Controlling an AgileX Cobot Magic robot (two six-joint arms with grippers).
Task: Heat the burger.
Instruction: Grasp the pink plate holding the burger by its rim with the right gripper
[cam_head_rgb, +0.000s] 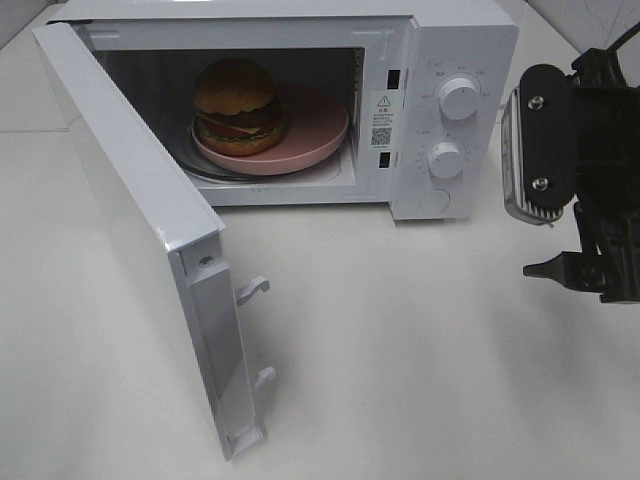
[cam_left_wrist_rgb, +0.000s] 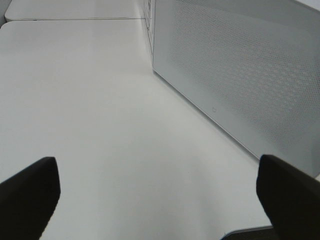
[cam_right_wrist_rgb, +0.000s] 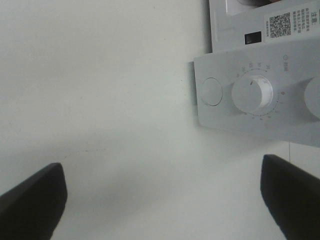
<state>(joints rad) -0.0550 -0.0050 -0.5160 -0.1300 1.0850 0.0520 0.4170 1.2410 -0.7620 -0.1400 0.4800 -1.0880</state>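
With the burger (cam_head_rgb: 237, 105) on its pink plate (cam_head_rgb: 322, 135) inside the microwave (cam_head_rgb: 480, 45) and the door (cam_head_rgb: 130, 220) open, the left end effector (cam_left_wrist_rgb: 160, 200) and right end effector (cam_right_wrist_rgb: 160, 200) spread wide, empty, presumably ready to shut it.

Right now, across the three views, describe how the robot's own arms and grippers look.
The right arm is black, with a ribbed silver block, a black plate with two screws, and dark cables on top. The left gripper and right gripper have plain black fingers with blunt ends; no markings show.
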